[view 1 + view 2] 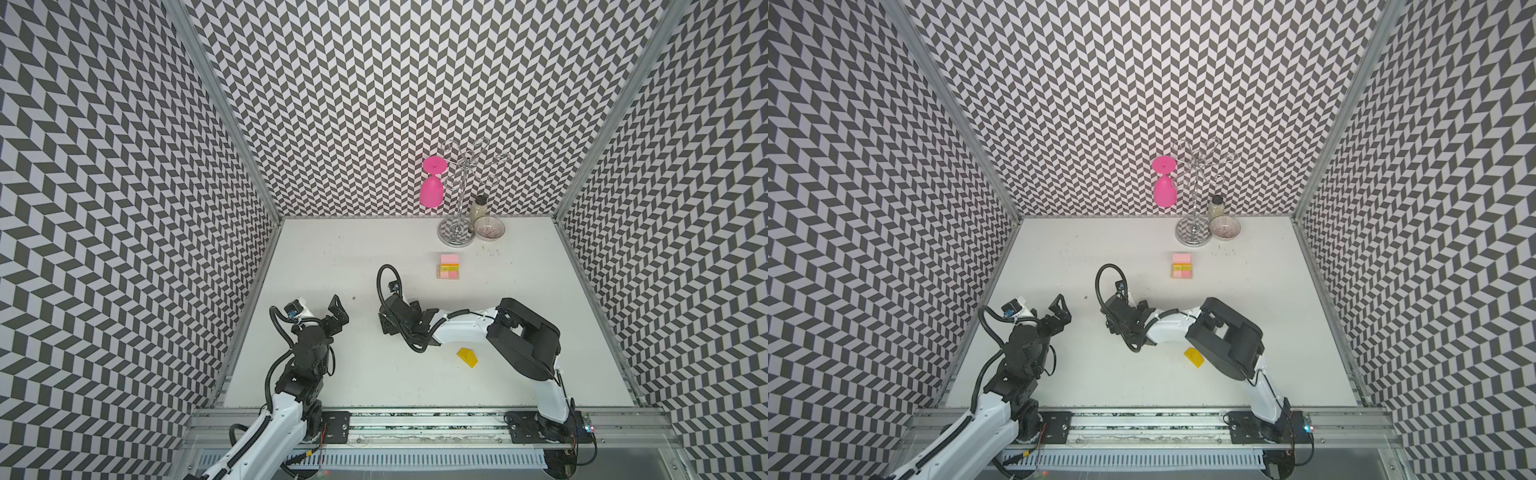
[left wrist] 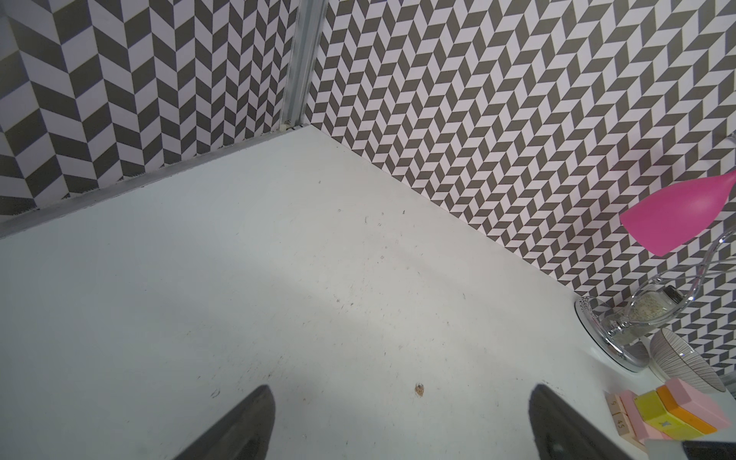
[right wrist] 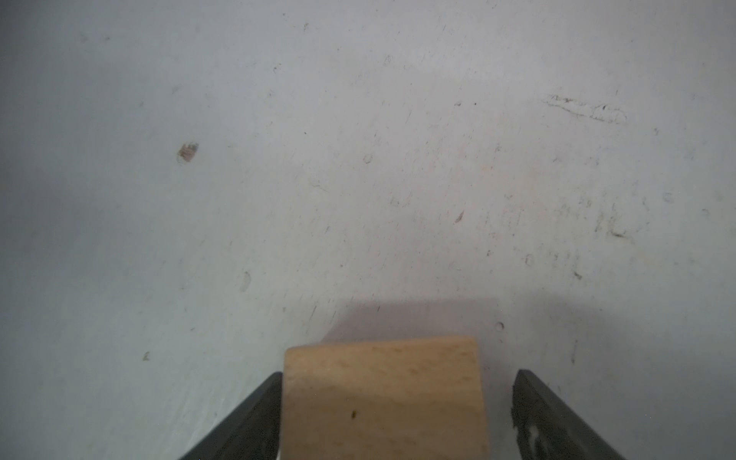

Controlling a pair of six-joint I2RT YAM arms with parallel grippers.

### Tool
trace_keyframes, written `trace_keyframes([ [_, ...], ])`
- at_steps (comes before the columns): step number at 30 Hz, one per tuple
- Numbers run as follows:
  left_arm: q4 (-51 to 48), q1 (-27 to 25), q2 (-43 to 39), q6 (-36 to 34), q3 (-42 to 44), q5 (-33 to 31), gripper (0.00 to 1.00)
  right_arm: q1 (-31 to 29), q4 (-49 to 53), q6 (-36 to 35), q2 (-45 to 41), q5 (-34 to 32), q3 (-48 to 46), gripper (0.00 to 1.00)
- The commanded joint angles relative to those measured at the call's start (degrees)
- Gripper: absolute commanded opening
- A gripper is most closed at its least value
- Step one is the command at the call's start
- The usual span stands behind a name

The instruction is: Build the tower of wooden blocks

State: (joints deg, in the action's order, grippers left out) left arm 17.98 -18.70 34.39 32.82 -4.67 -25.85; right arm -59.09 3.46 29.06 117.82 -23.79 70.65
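Tower (image 1: pixel 449 267) stands on the scuffed white table (image 1: pixel 332 257), right of centre toward the back, near the chrome wire stand (image 1: pixel 456 232). It is square-edged painted wood: tan base bars with printed digits, then pink, yellow and orange layers, and a pink bar on top. The yellow roof piece (image 1: pixel 467 356) lies well apart, toward the front.

The right gripper (image 3: pixel 398 374) has its jaws apart around a smooth, grained tan block (image 3: pixel 384 398). One finger touches it and a gap shows at the other.

The left gripper (image 2: pixel 400 392) has its jaws wide apart above the table.
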Motion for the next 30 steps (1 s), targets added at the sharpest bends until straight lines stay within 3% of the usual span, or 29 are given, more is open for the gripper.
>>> trace_keyframes([
  [1, 1.01, 0.33, -0.13, 0.09, 0.18, -0.87, 1.00, -0.32, -0.64, -1.25, 1.30, -1.17, 1.40, 0.80],
  [12, 0.92, 0.33, -0.11, 0.12, 0.14, -0.61, 1.00, -0.37, 2.15, -0.81, 3.07, -3.06, 4.08, 0.48],
  [22, 1.01, 0.33, -0.09, 0.00, 0.10, -0.19, 1.00, -0.32, 5.26, 1.53, -1.39, -5.82, 3.82, 0.36],
  [30, 1.09, 0.33, -0.16, -0.12, 0.18, -0.01, 1.00, 0.37, 14.23, 10.98, -10.74, -18.08, 3.48, 0.29],
])
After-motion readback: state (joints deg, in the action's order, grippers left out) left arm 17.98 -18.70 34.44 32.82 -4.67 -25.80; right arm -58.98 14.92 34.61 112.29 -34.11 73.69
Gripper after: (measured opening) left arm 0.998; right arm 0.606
